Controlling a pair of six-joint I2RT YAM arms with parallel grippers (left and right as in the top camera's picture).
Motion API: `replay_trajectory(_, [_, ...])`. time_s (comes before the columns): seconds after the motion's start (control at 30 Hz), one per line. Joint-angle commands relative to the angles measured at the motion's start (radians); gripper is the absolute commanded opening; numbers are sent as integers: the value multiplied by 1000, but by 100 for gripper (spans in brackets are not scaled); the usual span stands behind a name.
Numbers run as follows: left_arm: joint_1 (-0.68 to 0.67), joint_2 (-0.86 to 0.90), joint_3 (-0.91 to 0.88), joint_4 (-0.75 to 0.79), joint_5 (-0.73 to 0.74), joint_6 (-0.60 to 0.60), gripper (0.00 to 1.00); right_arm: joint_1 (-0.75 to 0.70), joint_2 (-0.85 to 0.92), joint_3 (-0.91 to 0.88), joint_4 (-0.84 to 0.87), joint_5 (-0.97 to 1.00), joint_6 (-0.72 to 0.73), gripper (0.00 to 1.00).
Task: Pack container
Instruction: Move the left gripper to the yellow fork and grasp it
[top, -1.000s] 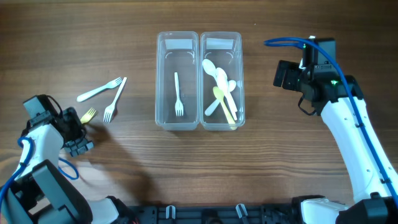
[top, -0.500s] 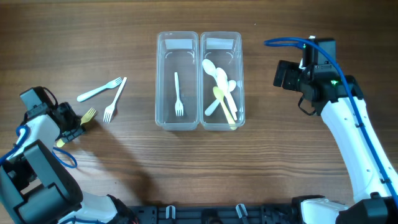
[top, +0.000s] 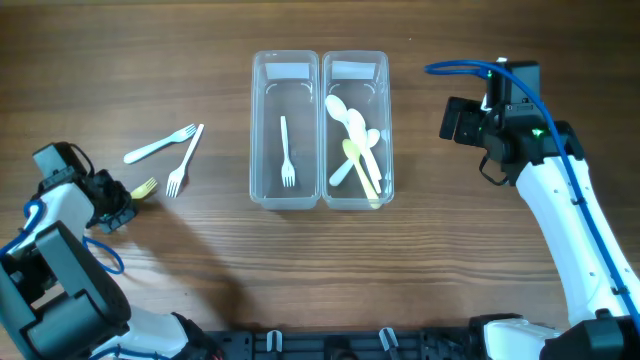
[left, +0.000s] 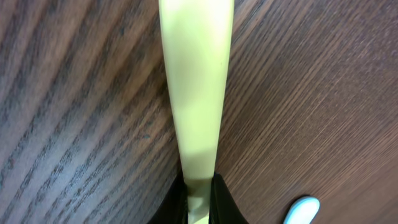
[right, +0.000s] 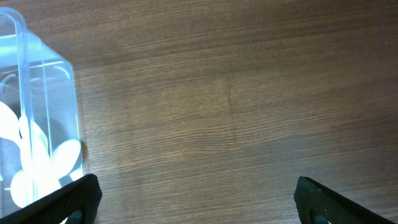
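Observation:
Two clear containers stand side by side mid-table. The left container (top: 252, 130) holds one white fork (top: 287, 152); the right container (top: 388, 130) (right: 43, 124) holds several spoons (top: 355, 140). At the far left my left gripper (top: 124, 198) (left: 199, 202) is shut on the handle of a yellow-green fork (top: 144, 186) (left: 196, 93), low over the wood. My right gripper (top: 455, 120) (right: 199, 202) hangs open and empty to the right of the containers.
Two more forks lie left of the containers: a pale blue-white one (top: 158, 146), whose handle tip (left: 303, 210) shows in the left wrist view, and a white one (top: 184, 160). Bare wood lies under the right gripper.
The left gripper swung in toward the yellow-green fork and closed on its handle. The right arm has not moved.

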Motion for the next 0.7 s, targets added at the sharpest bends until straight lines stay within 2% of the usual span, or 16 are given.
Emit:
replay_trajectory(0.0, [-5,90,-85,-58,133,15,4,-2,6,13,3,18,-13,100])
replay_trajectory(0.13, [25,52,-85,-77,181,38,4,-2,6,13,3,18,-13,100])
replay_trajectory(0.27, [85,-40,-85,-43,256,169,4,-2,6,13,3,18,-13,100])
replay_trajectory(0.43, [137,-200,-85,59,382,391,4,-2,6,13,3,18,-13,100])
replay_trajectory(0.67, [74,-443,-85,187,547,658,4,-2,6,13,3,18,-13,100])
